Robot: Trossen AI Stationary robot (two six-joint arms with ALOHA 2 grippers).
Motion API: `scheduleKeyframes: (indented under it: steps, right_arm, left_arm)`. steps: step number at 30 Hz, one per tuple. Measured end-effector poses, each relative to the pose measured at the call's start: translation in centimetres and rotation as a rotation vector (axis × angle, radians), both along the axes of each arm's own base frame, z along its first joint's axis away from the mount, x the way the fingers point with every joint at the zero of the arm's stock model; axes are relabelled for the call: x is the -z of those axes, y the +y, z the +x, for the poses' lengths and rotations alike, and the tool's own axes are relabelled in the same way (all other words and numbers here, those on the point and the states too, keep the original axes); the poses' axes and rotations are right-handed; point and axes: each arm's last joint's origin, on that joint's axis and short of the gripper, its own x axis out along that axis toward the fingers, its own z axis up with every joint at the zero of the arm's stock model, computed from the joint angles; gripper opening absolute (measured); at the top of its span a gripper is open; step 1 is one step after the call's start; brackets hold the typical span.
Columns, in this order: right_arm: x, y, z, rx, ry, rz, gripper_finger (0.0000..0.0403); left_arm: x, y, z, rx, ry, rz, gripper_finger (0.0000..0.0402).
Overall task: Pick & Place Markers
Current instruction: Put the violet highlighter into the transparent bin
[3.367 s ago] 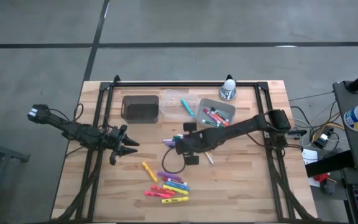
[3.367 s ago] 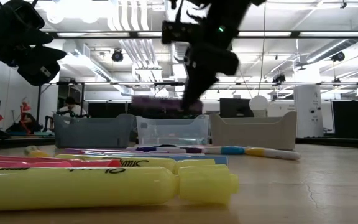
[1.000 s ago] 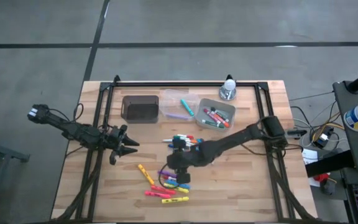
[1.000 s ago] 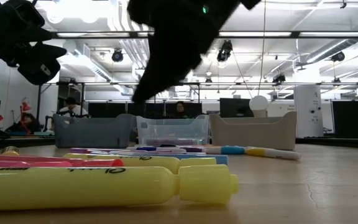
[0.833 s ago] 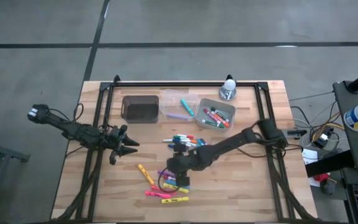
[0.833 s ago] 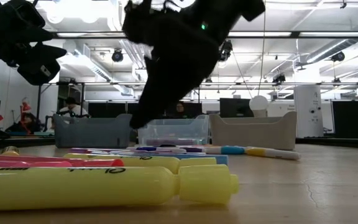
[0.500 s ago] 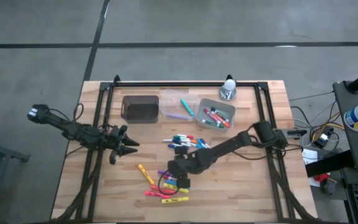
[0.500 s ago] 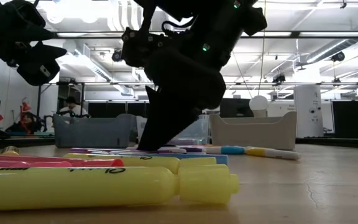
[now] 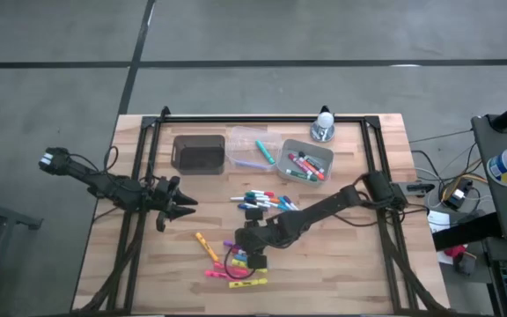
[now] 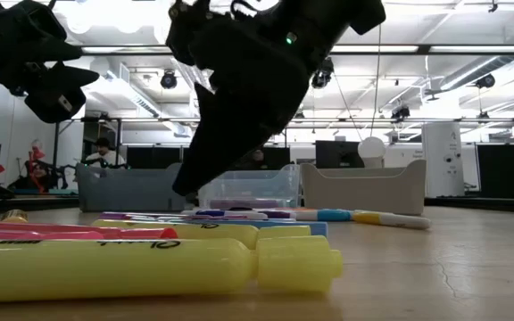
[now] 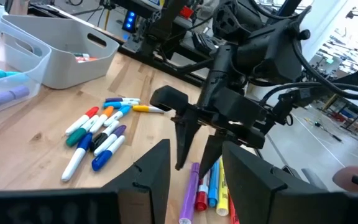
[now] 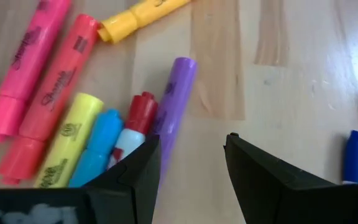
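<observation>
In the low view a yellow highlighter lies nearest. Behind it the right gripper, fingers spread and empty, has dropped from the bins to the loose markers, a purple marker beside its fingertips: likely the next pick. Farther off, the clear bin has gained a purple marker. The left gripper stays parked, open.
</observation>
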Motion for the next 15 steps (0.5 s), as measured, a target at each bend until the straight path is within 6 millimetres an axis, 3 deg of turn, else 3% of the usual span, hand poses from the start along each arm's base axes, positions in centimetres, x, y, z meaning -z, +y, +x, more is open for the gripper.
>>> scheduleKeyframes:
  steps: [15]
  right_arm:
    - [0.2, 1.3, -0.5, -0.017, 0.005, 0.016, 0.0171]
  left_arm:
    - [0.0, 0.0, 0.0, 0.000, 0.001, -0.007, 0.0140]
